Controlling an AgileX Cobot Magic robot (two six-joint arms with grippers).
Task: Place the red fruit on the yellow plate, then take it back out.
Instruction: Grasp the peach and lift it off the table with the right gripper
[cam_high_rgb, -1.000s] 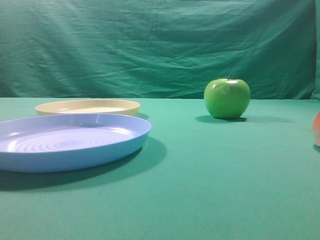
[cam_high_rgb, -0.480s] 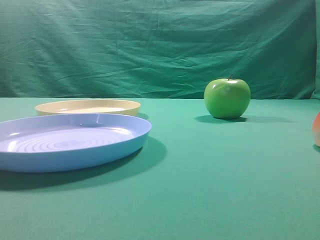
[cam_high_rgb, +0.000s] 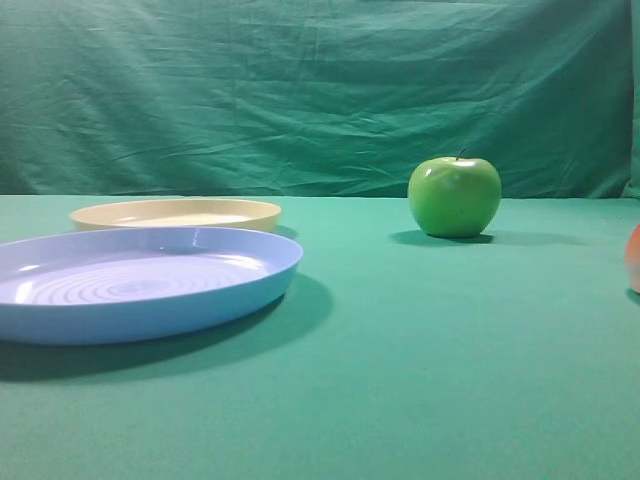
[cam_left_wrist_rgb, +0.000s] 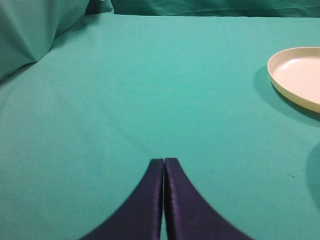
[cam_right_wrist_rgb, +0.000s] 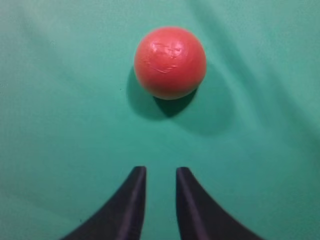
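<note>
Here, round red fruit (cam_right_wrist_rgb: 170, 62) red side up, right gripper (cam_right_wrist_rgb: 160, 172) slightly parted, empty, left gripper (cam_left_wrist_rgb: 164, 162) closed.

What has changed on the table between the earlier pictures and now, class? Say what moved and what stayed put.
Nothing visibly changed in the high view. The green apple, the blue plate and the yellow plate behind it sit where they were, and the red fruit still peeks in at the right edge. No arm appears in that view, earlier or now.
</note>
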